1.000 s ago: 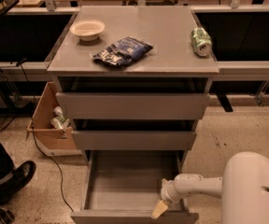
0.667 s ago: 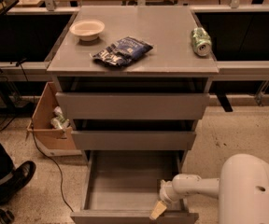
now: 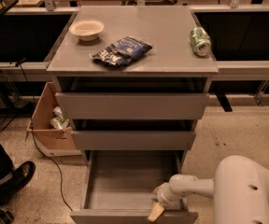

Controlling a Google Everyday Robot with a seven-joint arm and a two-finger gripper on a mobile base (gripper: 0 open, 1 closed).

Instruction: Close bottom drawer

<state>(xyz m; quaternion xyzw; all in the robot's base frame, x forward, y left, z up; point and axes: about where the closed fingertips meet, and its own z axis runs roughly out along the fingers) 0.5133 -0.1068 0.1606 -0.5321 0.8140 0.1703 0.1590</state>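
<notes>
The bottom drawer (image 3: 125, 185) of the grey cabinet is pulled far out, showing its shallow, empty grey tray. Its slim front panel (image 3: 102, 217) lies at the bottom edge of the view. My gripper (image 3: 157, 210) hangs over the right part of the front panel's top edge, with a tan fingertip (image 3: 155, 212) pointing down at it. The white arm (image 3: 195, 188) reaches in from the lower right. The middle drawer front (image 3: 133, 140) and top drawer front (image 3: 132, 106) stick out a little from the cabinet.
On the cabinet top (image 3: 172, 55) lie a white bowl (image 3: 87, 29), a dark snack bag (image 3: 121, 51) and a green can (image 3: 200, 41). A cardboard box (image 3: 50, 120) stands left of the cabinet. A person's leg and shoe (image 3: 8, 181) are at lower left.
The arm's large white body has shifted slightly left in the view. The gripper stays at the drawer's front right edge and the drawer has not visibly moved.
</notes>
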